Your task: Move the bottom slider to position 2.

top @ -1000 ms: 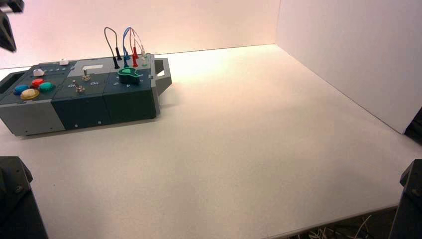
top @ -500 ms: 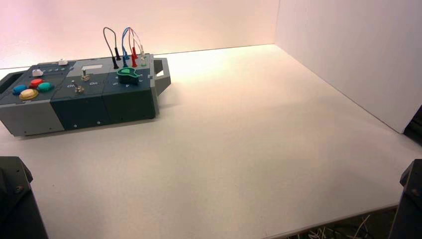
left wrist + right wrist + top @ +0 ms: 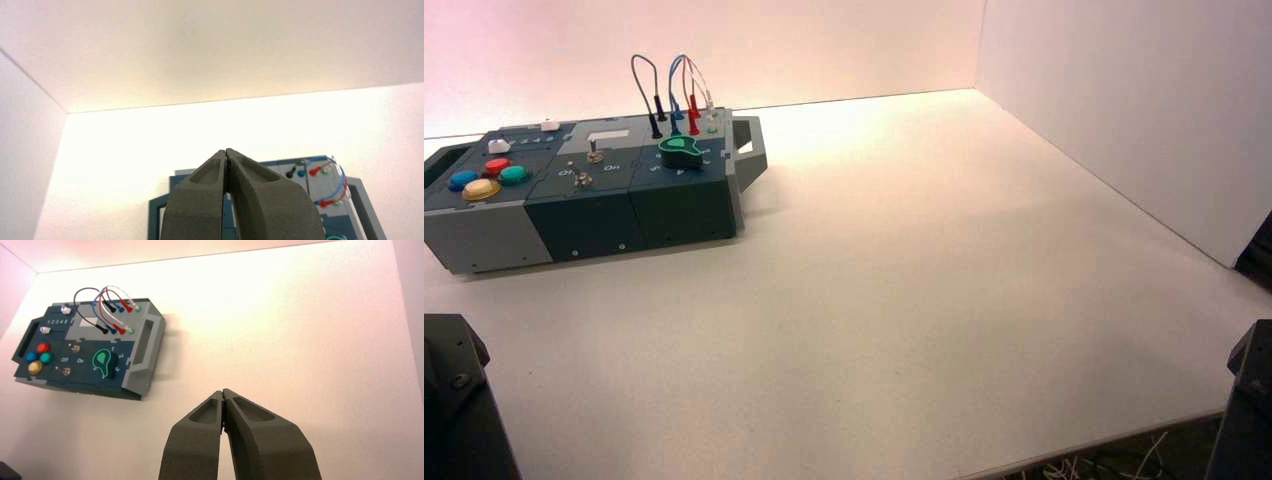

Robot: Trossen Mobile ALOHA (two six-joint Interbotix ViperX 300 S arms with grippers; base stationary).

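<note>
The dark blue-grey box [image 3: 584,215] stands at the far left of the table. The bottom slider [image 3: 498,146] is a small white rounded knob just behind the coloured round buttons [image 3: 481,188]; it also shows in the right wrist view [image 3: 45,330], below a printed row "1 2 3 4 5". My left gripper [image 3: 227,152] is shut and empty, raised, with the box [image 3: 300,200] partly hidden behind its fingers; it is out of the high view. My right gripper [image 3: 223,392] is shut and empty, far off to the box's right over bare table.
A flatter rectangular white knob [image 3: 550,126] sits on the box's far edge. Two toggle switches [image 3: 582,178], a green knob [image 3: 682,150] and looped wires [image 3: 674,95] stand on the box. A white wall [image 3: 1124,110] bounds the right side. Arm bases [image 3: 454,410] sit at the front corners.
The left arm, seen at the top left corner of the high view a second ago, has moved out of that view. The box's parts look unchanged.
</note>
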